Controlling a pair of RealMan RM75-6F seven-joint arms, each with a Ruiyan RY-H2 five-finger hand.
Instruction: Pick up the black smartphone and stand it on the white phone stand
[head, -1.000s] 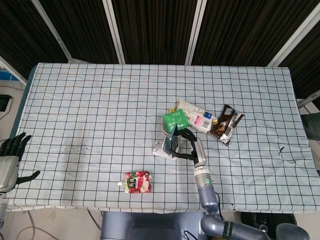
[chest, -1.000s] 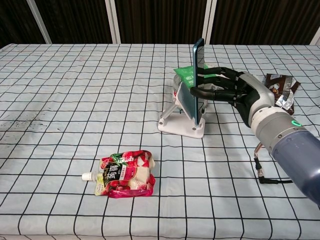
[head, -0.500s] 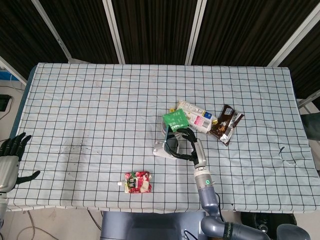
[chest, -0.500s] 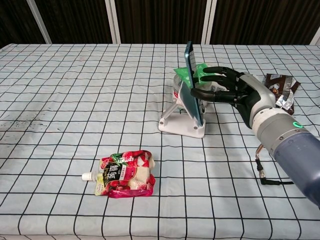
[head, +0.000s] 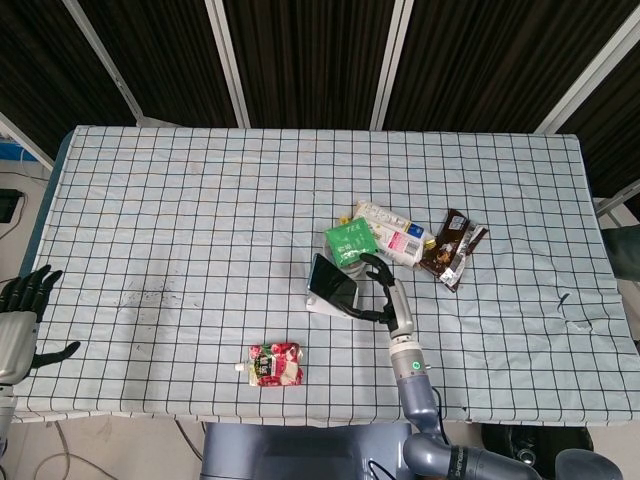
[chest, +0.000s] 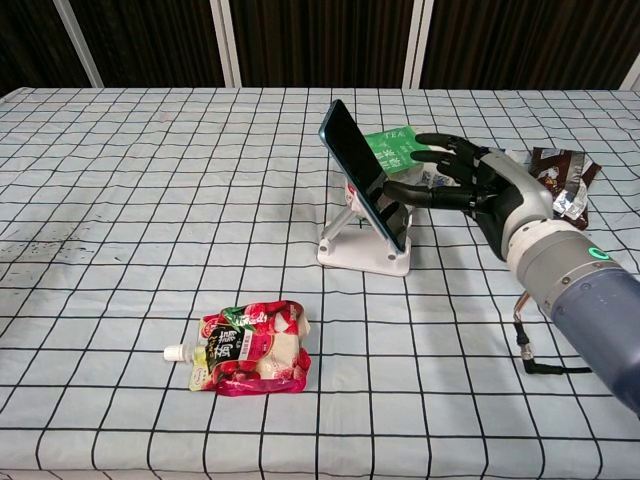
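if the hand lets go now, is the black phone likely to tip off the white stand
Probably it stays: the black smartphone already leans back on the white phone stand. It looks stiff and glossy, so it may slide. The right hand is at its edge; a sideways nudge could tip it.

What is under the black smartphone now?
The white phone stand carries the leaning black smartphone; right hand fingers touch its lower edge. The stand's ledge is covered.
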